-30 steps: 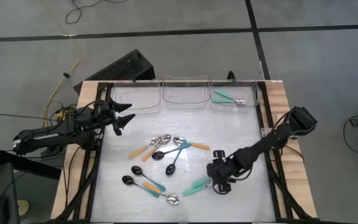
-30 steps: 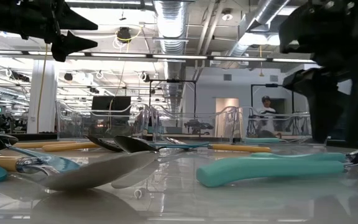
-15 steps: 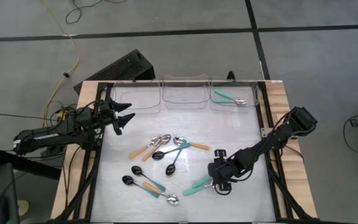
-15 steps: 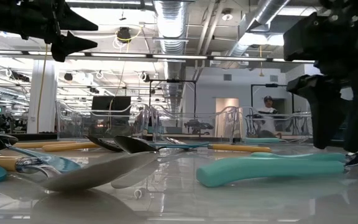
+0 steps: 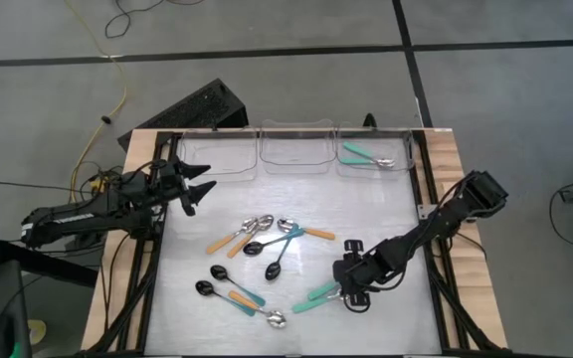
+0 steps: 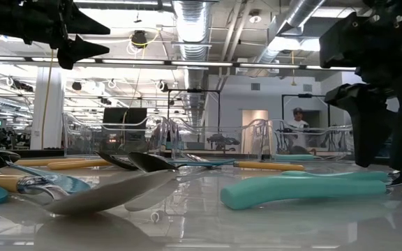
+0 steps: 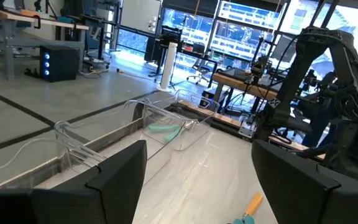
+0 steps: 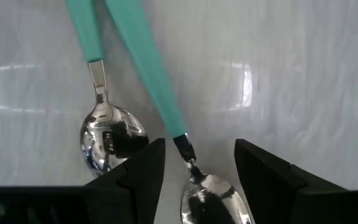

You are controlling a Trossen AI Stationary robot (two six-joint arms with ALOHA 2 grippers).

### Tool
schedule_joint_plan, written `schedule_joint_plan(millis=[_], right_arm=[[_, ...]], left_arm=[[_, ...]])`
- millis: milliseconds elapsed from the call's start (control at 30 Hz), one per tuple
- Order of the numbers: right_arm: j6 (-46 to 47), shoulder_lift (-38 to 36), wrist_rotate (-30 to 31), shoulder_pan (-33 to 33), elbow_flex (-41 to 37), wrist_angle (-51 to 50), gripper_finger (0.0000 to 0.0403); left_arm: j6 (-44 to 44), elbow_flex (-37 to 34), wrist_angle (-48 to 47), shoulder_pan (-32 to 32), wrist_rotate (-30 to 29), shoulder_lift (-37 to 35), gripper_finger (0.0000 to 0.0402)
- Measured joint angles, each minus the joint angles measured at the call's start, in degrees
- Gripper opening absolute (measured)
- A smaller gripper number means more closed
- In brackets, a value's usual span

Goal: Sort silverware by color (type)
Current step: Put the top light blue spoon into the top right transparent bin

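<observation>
Two teal-handled spoons (image 5: pixel 316 295) lie flat side by side near the table's near right; in the right wrist view their silver bowls (image 8: pixel 107 138) point toward me. My right gripper (image 5: pixel 351 291) is open and stands low over them, its fingers on either side of one spoon's thin neck (image 8: pixel 184 147); I cannot tell whether they touch it. Orange-handled (image 5: pixel 232 239) and blue-handled spoons (image 5: pixel 277 261) lie scattered mid-table. Two teal spoons lie in the right clear bin. My left gripper (image 5: pixel 195 185) is open and waits above the table's left edge.
Three clear bins (image 5: pixel 291 149) stand in a row along the far edge; the left and middle ones hold nothing I can see. More spoons (image 5: pixel 232 290) lie toward the near left. Bare table surface (image 5: pixel 376 214) spreads between the bins and my right gripper.
In the low view my right gripper has shifted a little toward the table's right and sunk slightly over the teal spoons. The spoons have stayed where they were.
</observation>
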Motion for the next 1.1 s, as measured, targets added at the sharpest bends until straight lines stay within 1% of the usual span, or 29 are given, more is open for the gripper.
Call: schedule_joint_plan(millis=[1100], right_arm=[[0.0,0.0,0.1,-0.9,0.0,2.2,0.0219]], left_arm=[[0.0,0.0,-0.1,0.0,0.0,0.0,0.0277]])
